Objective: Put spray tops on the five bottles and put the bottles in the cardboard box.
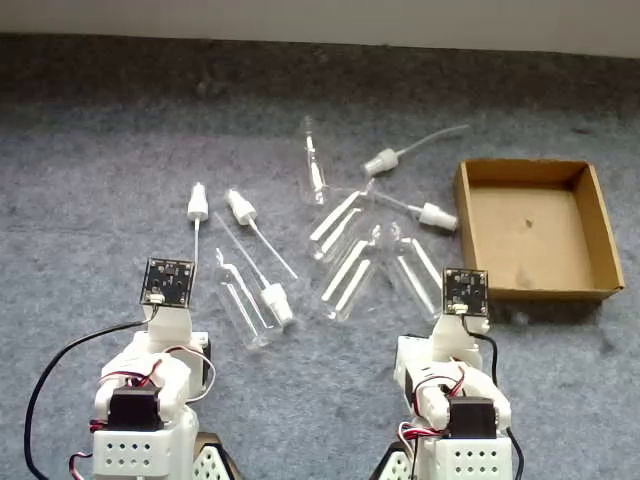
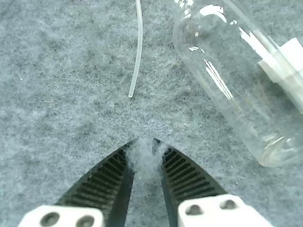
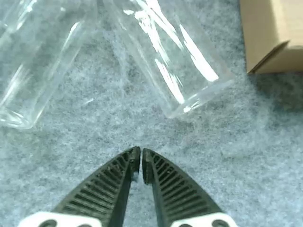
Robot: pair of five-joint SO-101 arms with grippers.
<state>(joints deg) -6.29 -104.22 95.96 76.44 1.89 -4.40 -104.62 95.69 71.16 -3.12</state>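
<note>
Nearest, both arms sit at the near edge of the bench (image 1: 90, 150). The left pincer (image 2: 144, 142) is clenched almost tip to tip on nothing, low over the grey felt. The right pincer (image 3: 141, 150) is likewise clenched and empty. No bottle wears a top and nothing lies in the box, so the step in hand, I judge, is the first pick-up.

Just beyond the left pincer a clear bottle (image 2: 227, 80) lies on its side with a white spray top (image 2: 284, 66) resting across it. The loose end of a thin dip tube (image 2: 137, 47) lies beside it. Just beyond the right pincer lie a nearer bottle (image 3: 175, 61), what looks like its base turned toward the pincer, and a second bottle (image 3: 38, 61). The corner of the cardboard box (image 3: 270, 33) is close by.

To do this well, each pincer should release wide before it descends. The round, smooth walls will likely roll, so a bottle is best gripped squarely across its body, neck left free. One arm can steady it while the other lifts a top by its head, never by the limp tube, and threads the tube into the neck first.

Farther off, the farthest bottle (image 1: 313, 170) and two more spray tops (image 1: 382, 162) lie mid-bench. They look better left for later.
</note>
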